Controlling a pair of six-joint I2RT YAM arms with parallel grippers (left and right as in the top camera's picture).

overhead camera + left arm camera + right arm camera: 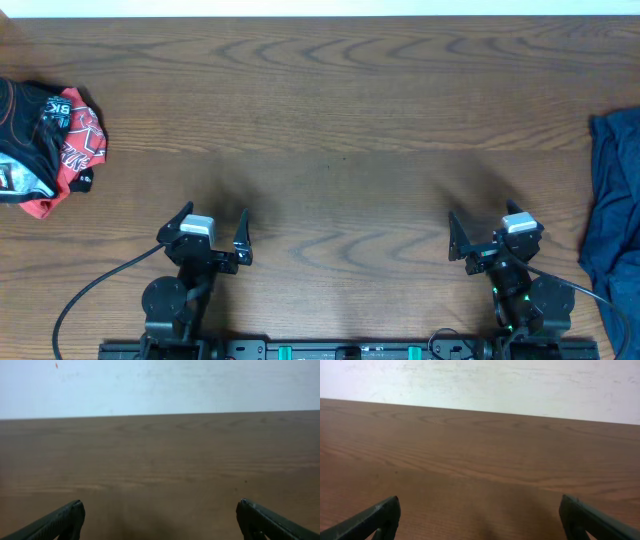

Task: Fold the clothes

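The clothes [612, 215] show in the overhead view as a wrinkled dark navy-blue cloth at the table's right edge, partly cut off by the frame. My right gripper [482, 214] stands open near the front edge, well left of that cloth and apart from it. My left gripper [215, 212] is open too, at the front left. In the left wrist view the left gripper [160, 510] holds nothing, and only bare wood lies between its fingers [57, 522]. The right gripper [480, 506] is equally empty, with its fingers [372, 519] wide apart. Neither wrist view shows the cloth.
A crumpled red, black and white printed garment [50, 145] lies at the far left edge of the wooden table [330, 120]. A pale wall [485, 382] runs behind the table's far edge. Cables trail from both grippers down to the front edge.
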